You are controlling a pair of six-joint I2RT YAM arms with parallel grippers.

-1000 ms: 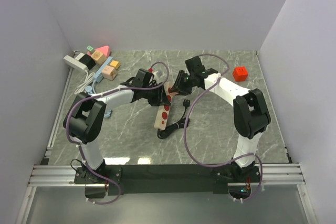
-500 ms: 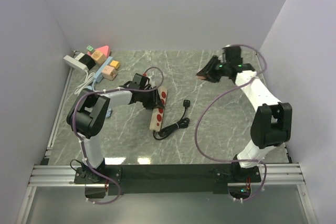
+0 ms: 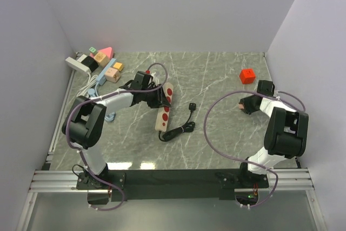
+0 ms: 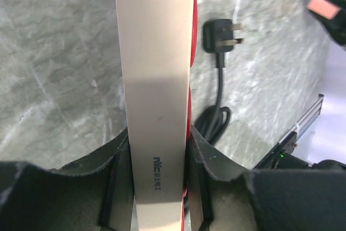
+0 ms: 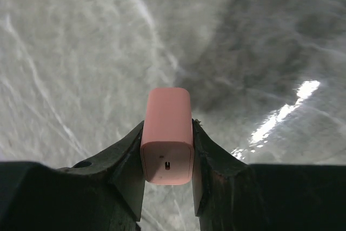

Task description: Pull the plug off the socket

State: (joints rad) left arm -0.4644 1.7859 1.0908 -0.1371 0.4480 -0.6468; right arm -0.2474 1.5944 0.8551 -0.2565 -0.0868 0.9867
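Built of white links (image 3: 116,100) and bulky black joint housings (image 3: 284,133), bolted to a black base bar (image 3: 173,179). Trailed on each side by a long, looping purple cable (image 3: 205,124). Tipped with matte black fingers (image 4: 216,160), broad at the root, curved inward and faintly textured.

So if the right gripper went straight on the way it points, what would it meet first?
The right gripper, shut on the pink plug, would probably meet bare marble table; nothing else shows ahead.

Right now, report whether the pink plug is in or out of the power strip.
Out. The right gripper holds the pink plug, far from the power strip clamped in the left gripper.
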